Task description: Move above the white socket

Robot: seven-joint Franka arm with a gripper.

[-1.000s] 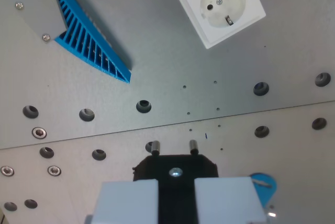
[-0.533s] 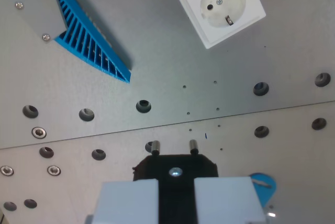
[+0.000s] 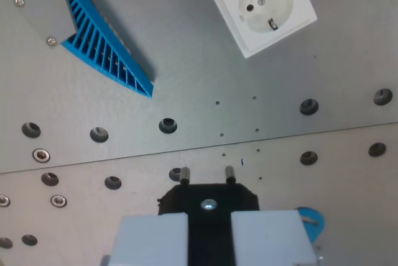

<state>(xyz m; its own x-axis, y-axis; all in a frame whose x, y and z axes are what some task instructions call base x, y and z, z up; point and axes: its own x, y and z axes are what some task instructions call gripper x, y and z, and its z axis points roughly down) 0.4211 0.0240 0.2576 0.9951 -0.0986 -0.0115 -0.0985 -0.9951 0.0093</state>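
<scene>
The white socket (image 3: pixel 261 8) lies tilted on the grey metal plate at the top of the wrist view, right of centre, its two holes and earth clip showing. At the bottom centre my gripper (image 3: pixel 209 219) is shut on a black plug (image 3: pixel 208 196). The plug's two metal pins (image 3: pixel 229 174) point toward the plate. One white finger (image 3: pixel 152 238) stands on each side of the plug. The socket is well above and a little to the wrist view's right of the plug.
A blue ribbed wedge (image 3: pixel 106 45) fixed to a grey bracket (image 3: pixel 40 8) fills the top left. The metal plate (image 3: pixel 186 73) has rows of holes and screws and a seam across the middle. A blue piece (image 3: pixel 310 221) shows at the bottom right.
The whole scene has shifted a few pixels to the wrist view's left, most at the left side, so the camera moved slightly. The plug stays in the gripper.
</scene>
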